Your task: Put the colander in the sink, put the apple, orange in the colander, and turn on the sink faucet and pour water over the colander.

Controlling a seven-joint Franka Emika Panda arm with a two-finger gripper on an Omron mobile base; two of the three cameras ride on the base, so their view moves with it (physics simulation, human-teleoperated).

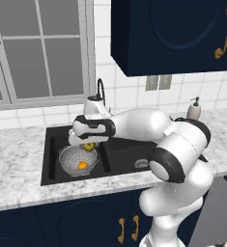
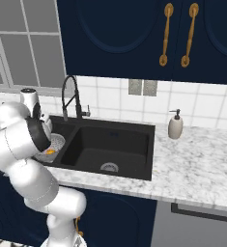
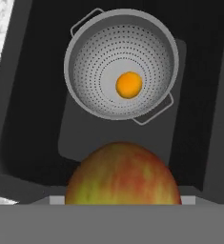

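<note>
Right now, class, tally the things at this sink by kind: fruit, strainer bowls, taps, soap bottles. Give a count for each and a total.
Fruit: 2, the orange lying in the colander and the apple held in the claw above the sink
Strainer bowls: 1, the colander
Taps: 1, the sink faucet
Soap bottles: 1, the soap bottle
Total: 5

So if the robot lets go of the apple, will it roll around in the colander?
Probably a bit. The apple is round and smooth, so it likely rolls down the colander's curved wall to the bottom. There it may bump the orange sitting in the middle and nudge it aside. The high rim should keep both fruits in.
</note>
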